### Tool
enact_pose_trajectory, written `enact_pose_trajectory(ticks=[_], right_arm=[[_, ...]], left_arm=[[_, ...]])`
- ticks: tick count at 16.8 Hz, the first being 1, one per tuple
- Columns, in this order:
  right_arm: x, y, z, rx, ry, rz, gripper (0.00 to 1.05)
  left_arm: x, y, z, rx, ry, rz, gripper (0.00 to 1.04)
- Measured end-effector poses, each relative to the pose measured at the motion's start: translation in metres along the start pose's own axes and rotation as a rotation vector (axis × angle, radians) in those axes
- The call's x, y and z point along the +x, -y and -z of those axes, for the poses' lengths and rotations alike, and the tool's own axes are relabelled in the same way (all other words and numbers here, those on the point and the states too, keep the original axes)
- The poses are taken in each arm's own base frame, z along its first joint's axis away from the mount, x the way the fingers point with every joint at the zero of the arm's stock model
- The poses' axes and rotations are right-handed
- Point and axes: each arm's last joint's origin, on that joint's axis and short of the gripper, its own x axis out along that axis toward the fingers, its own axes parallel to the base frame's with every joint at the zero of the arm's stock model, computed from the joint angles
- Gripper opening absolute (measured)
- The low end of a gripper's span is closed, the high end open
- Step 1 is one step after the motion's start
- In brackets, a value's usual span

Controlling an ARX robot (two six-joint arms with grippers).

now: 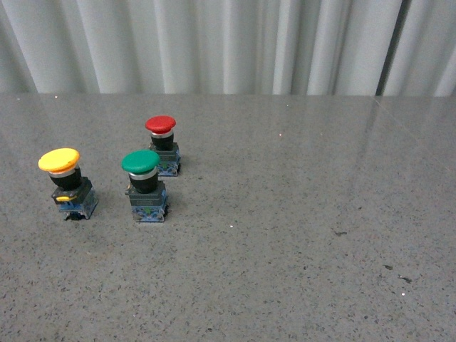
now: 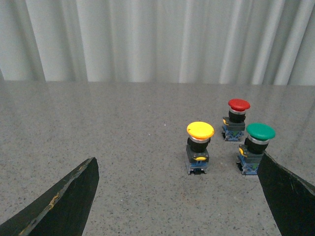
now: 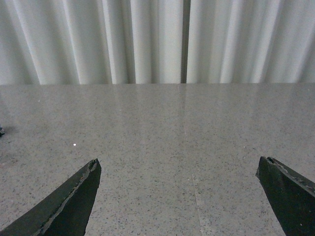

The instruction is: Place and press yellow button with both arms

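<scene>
— How are the grippers held?
— The left gripper (image 2: 177, 157) is spread wide, and nothing is gripped between its black fingers (image 2: 69, 201). The right gripper (image 3: 178, 160) is spread just as wide, and nothing is held there either; only bare table is seen between its fingers (image 3: 69, 201).
— And what is seen around them?
— A grey speckled table (image 1: 299, 249) with a slight sheen is seen, closed off at the back by a pale pleated curtain (image 1: 214, 43).
— Where is the yellow button (image 1: 65, 182) found?
— It is stood upright on the left part of the table, near the green button (image 1: 144, 185) on its right, with the red button (image 1: 162, 144) set further back. From the left wrist it is seen ahead of the open fingers, untouched.
— How is it made up?
— A yellow mushroom cap is carried on a black collar, above a blue-grey block marked with a small yellow tab.
</scene>
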Motion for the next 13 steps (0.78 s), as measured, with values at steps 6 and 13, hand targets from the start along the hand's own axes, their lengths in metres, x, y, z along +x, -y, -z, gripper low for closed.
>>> enact_pose_trajectory(ticks=[6, 13], right_arm=[[0.0, 0.0, 0.0, 0.0, 0.0, 0.0, 0.98], [0.0, 0.0, 0.0, 0.0, 0.0, 0.0, 0.98]], left_arm=[[0.0, 0.0, 0.0, 0.0, 0.0, 0.0, 0.98], [0.0, 0.0, 0.0, 0.0, 0.0, 0.0, 0.98]])
